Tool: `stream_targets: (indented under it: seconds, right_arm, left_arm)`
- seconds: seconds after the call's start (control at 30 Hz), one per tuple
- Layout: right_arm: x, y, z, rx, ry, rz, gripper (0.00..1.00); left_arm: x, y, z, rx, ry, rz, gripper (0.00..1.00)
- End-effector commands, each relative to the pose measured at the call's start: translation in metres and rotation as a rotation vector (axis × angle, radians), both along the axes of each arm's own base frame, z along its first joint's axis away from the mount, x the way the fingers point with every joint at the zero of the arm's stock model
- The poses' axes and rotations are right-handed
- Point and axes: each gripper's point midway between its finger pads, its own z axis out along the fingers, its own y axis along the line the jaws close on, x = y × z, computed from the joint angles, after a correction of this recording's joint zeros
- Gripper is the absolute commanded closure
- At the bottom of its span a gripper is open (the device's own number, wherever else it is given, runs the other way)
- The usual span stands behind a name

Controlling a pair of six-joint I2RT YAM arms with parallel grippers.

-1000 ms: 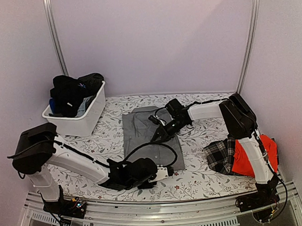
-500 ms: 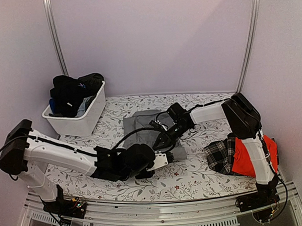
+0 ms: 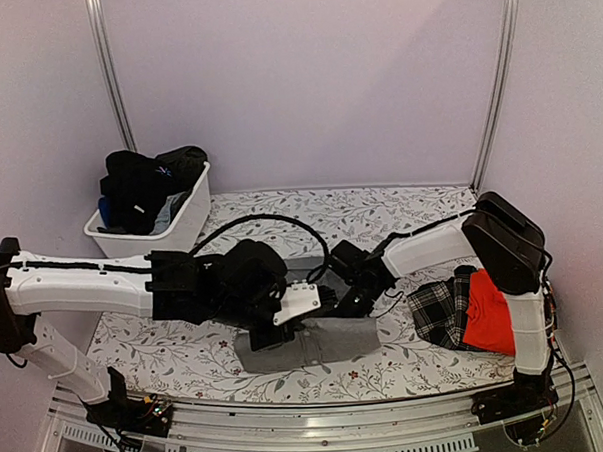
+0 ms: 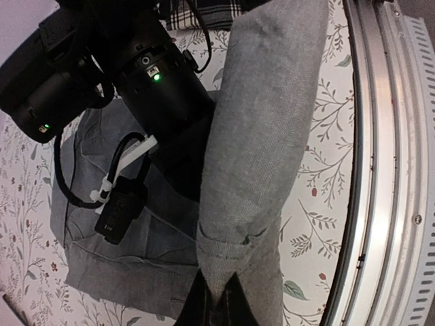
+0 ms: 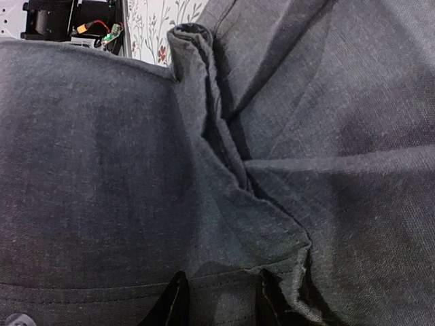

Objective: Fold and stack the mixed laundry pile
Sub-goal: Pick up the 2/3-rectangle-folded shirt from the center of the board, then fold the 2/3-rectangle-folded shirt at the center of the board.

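Mid-table, near the front edge: grey shirt (image 3: 332, 342) is partway folded, one flap lifted off the rest. That flap is clamped in left gripper (image 4: 217, 299), tips pressed together on the cloth (it runs straight out from them in the wrist view). Low over the same shirt, right gripper (image 5: 221, 299) has its fingers a little apart with the hem between them; can't tell if it's pinching or only resting there.

Done, by the look of it: plaid (image 3: 435, 310) and red shirt (image 3: 491, 318) lie together at the right under the right arm, fairly flat, so likely the start of the stack.

Left to do: finish this fold, put the shirt on that stack, then empty the tub (image 3: 177, 239) at back left, heaped with black garment (image 3: 139, 183) and blue pieces (image 3: 104, 210). I'd call it under half done.
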Motion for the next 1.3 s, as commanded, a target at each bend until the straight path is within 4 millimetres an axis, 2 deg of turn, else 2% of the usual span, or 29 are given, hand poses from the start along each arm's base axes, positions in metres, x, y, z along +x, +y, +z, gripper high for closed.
stream_targets:
  seconds: [0.0, 0.1, 0.27, 0.37, 0.47, 0.5, 0.57, 0.7, 0.9, 1.1, 1.27]
  right_arm:
    - [0.009, -0.005, 0.023, -0.022, -0.090, 0.018, 0.56]
    - [0.042, -0.002, 0.045, 0.014, -0.155, -0.019, 0.42]
    - [0.113, -0.003, 0.093, 0.111, -0.232, -0.138, 0.34]
    - [0.153, -0.003, 0.108, 0.134, -0.303, -0.178, 0.31]
    - [0.193, 0.002, 0.094, 0.092, -0.341, -0.238, 0.31]
    - [0.204, 0.004, 0.080, 0.070, -0.338, -0.253, 0.31]
    - [0.219, 0.011, 0.066, 0.050, -0.339, -0.277, 0.32]
    - [0.229, 0.019, 0.030, 0.031, -0.299, -0.293, 0.36]
    - [0.224, 0.007, -0.021, -0.087, -0.251, -0.313, 0.38]
    - [0.211, -0.003, -0.036, -0.120, -0.256, -0.261, 0.38]
    - [0.196, -0.003, -0.034, -0.094, -0.207, -0.244, 0.39]
  left_arm:
    - [-0.008, -0.003, 0.016, -0.062, 0.097, -0.064, 1.00]
    - [-0.014, -0.005, 0.011, -0.052, 0.130, -0.113, 1.00]
    - [-0.024, -0.008, 0.009, -0.056, 0.188, -0.173, 1.00]
    - [-0.024, -0.007, 0.005, -0.050, 0.210, -0.189, 1.00]
    - [-0.008, -0.007, 0.008, -0.065, 0.212, -0.161, 1.00]
    - [0.001, -0.006, 0.010, -0.071, 0.211, -0.143, 1.00]
    - [0.015, -0.004, 0.012, -0.080, 0.205, -0.119, 1.00]
    - [0.044, -0.003, 0.010, -0.071, 0.169, -0.074, 1.00]
    - [0.098, 0.006, -0.010, -0.023, 0.152, 0.004, 1.00]
    - [0.159, 0.017, -0.012, -0.026, 0.077, 0.084, 1.00]
    - [0.202, 0.011, -0.021, -0.001, 0.010, 0.105, 1.00]
